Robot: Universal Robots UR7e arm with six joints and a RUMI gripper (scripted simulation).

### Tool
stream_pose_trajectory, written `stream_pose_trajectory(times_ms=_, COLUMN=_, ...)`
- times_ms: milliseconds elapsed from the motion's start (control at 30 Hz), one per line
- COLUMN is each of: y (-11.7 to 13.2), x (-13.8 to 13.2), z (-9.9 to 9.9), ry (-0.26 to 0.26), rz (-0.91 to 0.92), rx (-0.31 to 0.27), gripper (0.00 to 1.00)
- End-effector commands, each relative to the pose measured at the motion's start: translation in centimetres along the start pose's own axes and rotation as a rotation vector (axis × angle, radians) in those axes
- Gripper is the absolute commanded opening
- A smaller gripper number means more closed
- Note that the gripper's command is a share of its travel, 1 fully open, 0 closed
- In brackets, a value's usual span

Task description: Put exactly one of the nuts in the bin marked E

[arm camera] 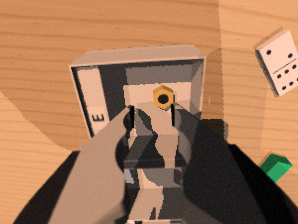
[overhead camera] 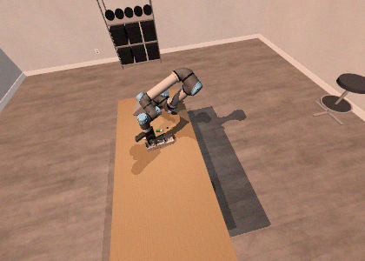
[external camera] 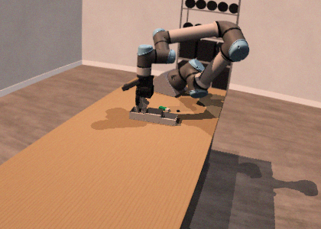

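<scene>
The long tabletop point(external camera: 95, 171) carried a row of grey bins at its far end, and the arm point(external camera: 191, 31) bent down over the row's left end. There stood the bin marked E point(arm camera: 82, 85), upright, directly beneath the gripper point(arm camera: 151, 116), presumably so a release would drop straight in. The jaws stood slightly parted, just off the yellow nut point(arm camera: 163, 96), which looked freed between their tips over the bin's floor. A domino point(arm camera: 278, 62) and a green block point(arm camera: 275, 167) lay aside, right.
</scene>
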State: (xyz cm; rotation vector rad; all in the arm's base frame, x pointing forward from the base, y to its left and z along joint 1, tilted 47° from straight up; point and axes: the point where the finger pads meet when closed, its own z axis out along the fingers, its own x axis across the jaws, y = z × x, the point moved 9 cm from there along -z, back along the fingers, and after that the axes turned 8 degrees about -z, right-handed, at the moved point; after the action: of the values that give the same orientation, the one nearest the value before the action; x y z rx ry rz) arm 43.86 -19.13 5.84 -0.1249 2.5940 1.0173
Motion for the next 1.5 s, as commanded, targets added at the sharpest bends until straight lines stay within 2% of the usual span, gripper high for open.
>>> stream_pose_trajectory(times_ms=0, y=0.0, x=0.0, z=-0.5, ry=-0.001, rz=0.0, rx=0.001, gripper=0.18)
stream_pose_trajectory(times_ms=667, y=0.0, x=0.0, z=-2.9, ry=-0.001, rz=0.0, rx=0.001, gripper=0.18)
stream_pose_trajectory(times_ms=767, y=0.0, x=0.0, z=-4.4, ry=-0.001, rz=0.0, rx=0.001, gripper=0.18)
stream_pose_trajectory(times_ms=900, y=0.0, x=0.0, z=-5.1, ry=-0.001, rz=0.0, rx=0.001, gripper=0.18)
stream_pose_trajectory(times_ms=1200, y=0.0, x=0.0, z=-5.1, ry=-0.001, rz=0.0, rx=0.001, gripper=0.18)
stream_pose_trajectory(times_ms=1233, y=0.0, x=0.0, z=-5.5, ry=-0.001, rz=0.0, rx=0.001, gripper=1.0)
stream_pose_trajectory(times_ms=1467, y=0.0, x=0.0, z=-7.5, ry=-0.001, rz=0.0, rx=0.001, gripper=1.0)
